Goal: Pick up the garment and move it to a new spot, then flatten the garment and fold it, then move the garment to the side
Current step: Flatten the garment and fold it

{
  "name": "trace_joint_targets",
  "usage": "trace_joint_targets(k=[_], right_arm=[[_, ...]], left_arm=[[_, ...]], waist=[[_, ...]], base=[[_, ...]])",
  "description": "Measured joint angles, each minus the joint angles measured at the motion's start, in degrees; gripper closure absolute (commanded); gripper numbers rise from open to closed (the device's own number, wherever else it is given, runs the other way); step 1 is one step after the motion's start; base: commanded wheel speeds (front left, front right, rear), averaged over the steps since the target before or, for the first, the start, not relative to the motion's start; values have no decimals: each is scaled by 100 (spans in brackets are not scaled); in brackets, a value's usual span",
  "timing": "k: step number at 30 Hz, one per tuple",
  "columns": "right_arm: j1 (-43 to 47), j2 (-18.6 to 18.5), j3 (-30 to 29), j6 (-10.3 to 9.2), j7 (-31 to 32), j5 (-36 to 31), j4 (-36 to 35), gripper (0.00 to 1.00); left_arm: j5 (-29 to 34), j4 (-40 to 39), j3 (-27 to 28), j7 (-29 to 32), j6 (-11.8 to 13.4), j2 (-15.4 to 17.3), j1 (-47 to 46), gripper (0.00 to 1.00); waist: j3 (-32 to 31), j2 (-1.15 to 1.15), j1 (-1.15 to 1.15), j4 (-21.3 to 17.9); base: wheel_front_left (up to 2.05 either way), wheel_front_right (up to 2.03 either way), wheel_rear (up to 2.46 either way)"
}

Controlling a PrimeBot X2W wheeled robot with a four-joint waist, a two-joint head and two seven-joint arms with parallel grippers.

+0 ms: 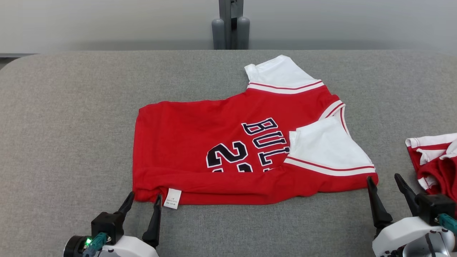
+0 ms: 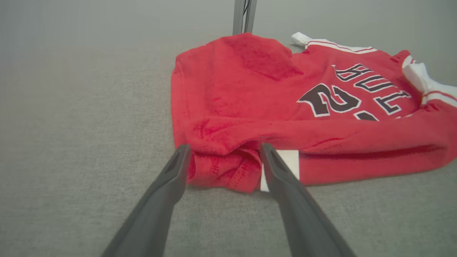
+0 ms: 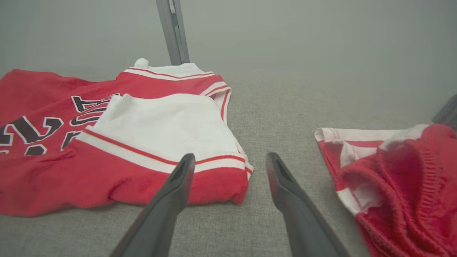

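A red garment [image 1: 200,139] with white sleeves and dark letters and numbers lies on the grey table [image 1: 71,107], its near edge folded over on itself. A white label [image 1: 172,198] hangs at its near left corner. My left gripper [image 1: 144,196] is open at that corner. In the left wrist view the bunched red hem [image 2: 228,171] sits between the left gripper's [image 2: 225,148] two dark fingers. My right gripper [image 1: 383,177] is open at the garment's near right corner. In the right wrist view its [image 3: 230,156] left finger is in front of the sleeve's red band [image 3: 214,178] and its right finger is over bare table.
A second red and white piece of clothing [image 1: 433,160] lies bunched at the table's right edge, just right of my right gripper; it shows again [image 3: 392,178] in the right wrist view. A grey post [image 1: 231,25] stands behind the table's far edge.
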Motion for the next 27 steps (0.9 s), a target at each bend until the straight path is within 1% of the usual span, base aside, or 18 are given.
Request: trace_joint_targets(k=[6, 11, 14, 15, 16, 17, 18, 20, 27], right_arm=[[-451, -103, 43, 0, -37, 45, 646, 0], [-809, -147, 96, 0, -83, 25, 1109, 0], [-981, -119, 159, 0, -78, 43, 1393, 0], [-1049, -118, 202, 0, -76, 64, 1475, 0], [-1130, -118, 253, 0, -64, 111, 1563, 0], [-1195, -118, 286, 0, -62, 137, 1615, 0], [-1262, -118, 327, 0, -67, 187, 1690, 51], [-1340, -141, 445, -1, -67, 278, 1794, 100], [-1402, -213, 454, 21, -221, 698, 1883, 100]], left_arm=[[-60, 275, -137, 49, -240, -31, -235, 0], [-147, 653, -90, 80, -260, -32, -465, 0], [-300, 801, -36, 120, -320, -70, -575, 0], [-354, 834, -8, 120, -352, -78, -612, 3], [-387, 872, 1, 121, -398, -80, -649, 39], [-417, 920, 9, 129, -428, -79, -695, 62], [-456, 961, 26, 144, -449, -82, -730, 98], [-493, 1021, 26, 188, -510, -64, -756, 100], [-748, 899, 71, 333, -592, -91, -694, 100]], waist=[[270, 0, 0, 3], [467, 0, 0, -28], [561, 0, 0, -43], [589, 0, 0, -45], [615, 0, 0, -45], [632, 0, 0, -42], [644, 0, 0, -39], [659, 0, 0, -25], [636, 0, 0, 58]], base=[[0, 0, 0], [0, 0, 0], [0, 0, 0], [0, 0, 0], [0, 0, 0], [0, 0, 0], [0, 0, 0], [0, 0, 0], [0, 0, 0]])
